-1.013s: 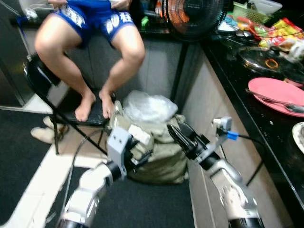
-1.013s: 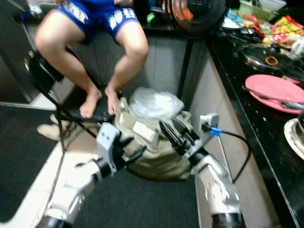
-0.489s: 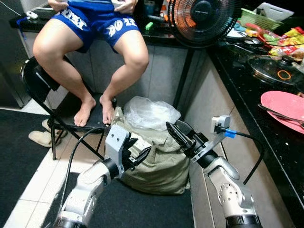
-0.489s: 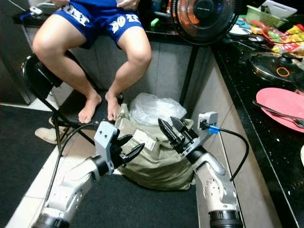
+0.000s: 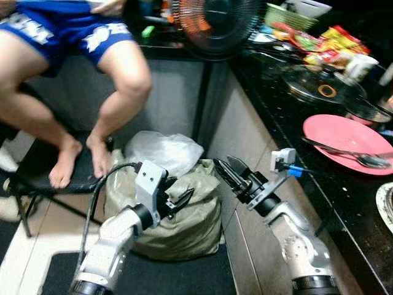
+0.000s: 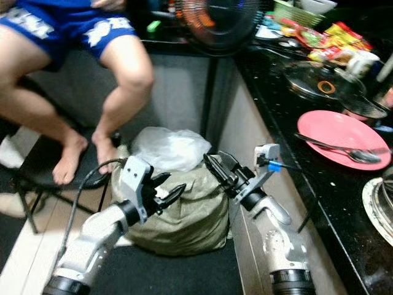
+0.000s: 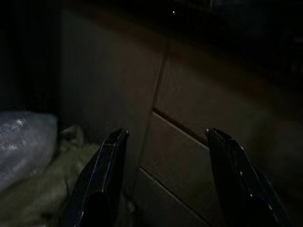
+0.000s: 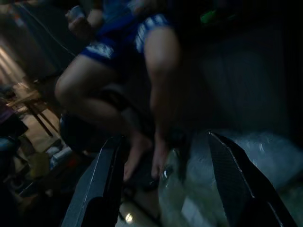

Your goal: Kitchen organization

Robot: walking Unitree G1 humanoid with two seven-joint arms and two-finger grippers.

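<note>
Both arms are raised in front of me, low beside the black counter (image 5: 295,141). My left gripper (image 5: 182,194) is open and empty over an olive sack (image 5: 184,221) on the floor. In the left wrist view its fingers (image 7: 102,175) point at beige cabinet fronts (image 7: 199,118). My right gripper (image 5: 222,165) is open and empty, at the cabinet face below the counter edge. On the counter lie a pink plate (image 5: 344,132) with a spoon (image 5: 356,158), a glass pot lid (image 5: 316,86) and snack packets (image 5: 334,40).
A person sits at the back left in blue shorts, bare feet (image 5: 64,166) resting on a black folding chair (image 5: 37,166). A clear plastic bag (image 5: 163,150) lies on the sack. A fan (image 5: 212,24) stands at the counter's corner. A white dish rim (image 5: 385,203) shows at far right.
The whole picture has slid left, so the camera has turned right toward the counter. Both arms keep the same raised pose with open fingers.
</note>
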